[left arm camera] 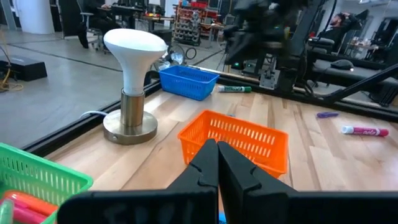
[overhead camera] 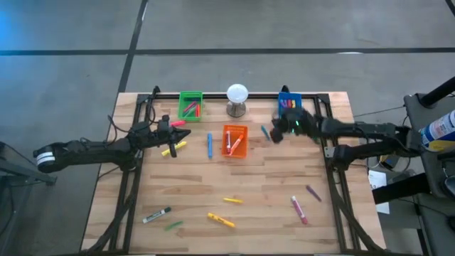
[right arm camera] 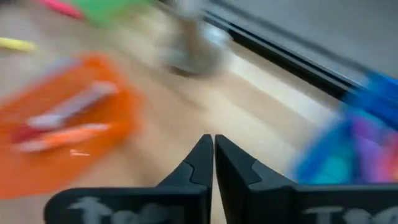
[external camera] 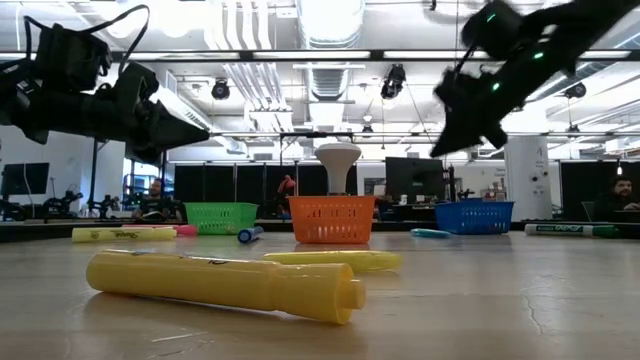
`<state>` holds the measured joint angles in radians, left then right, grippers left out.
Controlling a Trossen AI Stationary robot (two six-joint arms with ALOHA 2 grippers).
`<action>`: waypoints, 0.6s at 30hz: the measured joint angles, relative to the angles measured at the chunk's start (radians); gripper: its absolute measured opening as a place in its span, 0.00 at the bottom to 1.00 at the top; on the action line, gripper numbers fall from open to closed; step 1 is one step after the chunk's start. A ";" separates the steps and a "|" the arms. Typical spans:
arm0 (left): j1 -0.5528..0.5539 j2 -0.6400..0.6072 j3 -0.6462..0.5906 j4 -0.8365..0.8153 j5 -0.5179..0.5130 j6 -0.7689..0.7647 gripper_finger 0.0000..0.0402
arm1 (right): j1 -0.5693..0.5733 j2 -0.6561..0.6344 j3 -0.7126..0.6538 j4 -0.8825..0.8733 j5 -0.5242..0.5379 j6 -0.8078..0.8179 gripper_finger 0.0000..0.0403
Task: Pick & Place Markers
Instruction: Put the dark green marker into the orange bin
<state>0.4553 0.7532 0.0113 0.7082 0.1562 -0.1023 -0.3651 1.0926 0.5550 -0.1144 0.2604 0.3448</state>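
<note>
Sorting is partway: some thin capped markers lie in the small orange plastic bin (overhead camera: 235, 140), others stay scattered on the wooden counter (overhead camera: 263, 199). Right claw (overhead camera: 274, 135) and left claw (overhead camera: 186, 134) hover clenched, empty.

Floor: I see grey concrete (overhead camera: 234, 28) crossed by dark seam lines around the table.
Table: light wooden planks (overhead camera: 263, 192) in a black frame.
Ceiling: exposed ducts and strip lights (external camera: 330, 20).
Back of room: I make out dark monitors (external camera: 415, 178) and seated people (external camera: 155, 200).
</note>
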 joint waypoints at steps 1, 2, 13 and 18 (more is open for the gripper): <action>0.000 0.000 0.000 -0.003 0.000 0.004 0.00 | 0.045 -0.020 -0.032 0.067 0.002 0.002 0.03; 0.000 0.000 0.000 -0.006 0.000 0.003 0.00 | 0.086 -0.036 -0.063 0.130 0.012 0.004 0.03; -0.155 -0.024 0.191 -0.535 -0.029 -0.015 0.03 | 0.345 -0.048 -0.257 0.631 0.160 -0.083 0.03; -0.368 0.009 0.324 -0.869 -0.257 -0.080 0.17 | 0.354 -0.017 -0.285 0.658 0.189 -0.080 0.03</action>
<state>0.0870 0.7617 0.3353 -0.1605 -0.1004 -0.1824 -0.0109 1.0758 0.2702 0.5440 0.4496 0.2651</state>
